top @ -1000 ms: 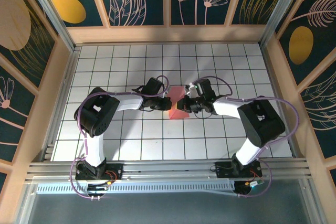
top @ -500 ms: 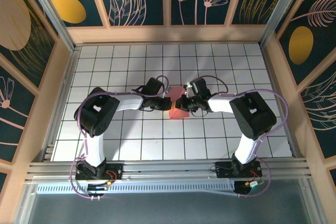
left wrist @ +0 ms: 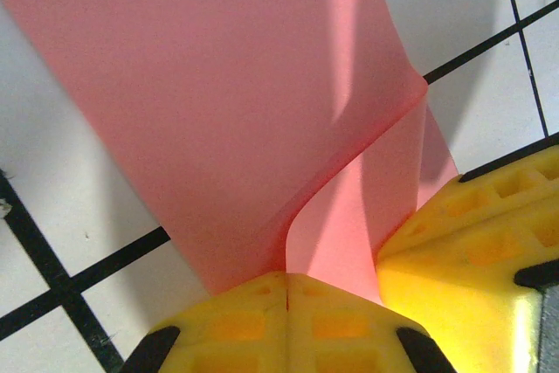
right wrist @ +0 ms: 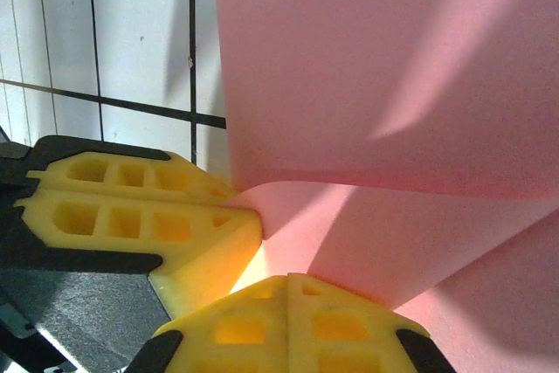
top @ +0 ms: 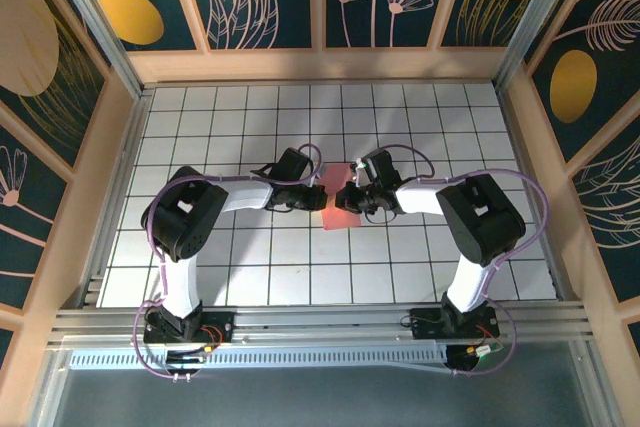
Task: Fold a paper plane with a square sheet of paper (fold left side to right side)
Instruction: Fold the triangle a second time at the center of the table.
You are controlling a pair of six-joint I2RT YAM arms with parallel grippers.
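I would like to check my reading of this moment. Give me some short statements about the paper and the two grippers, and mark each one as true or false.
1. The left gripper is shut on the square sheet of paper. True.
2. The right gripper hangs open, away from the sheet. False: it is shut on the sheet too.
3. The sheet lies fully flat on the table. False: it is bent over itself where the grippers hold it.
4. The two grippers are close together near the middle of the table. True.
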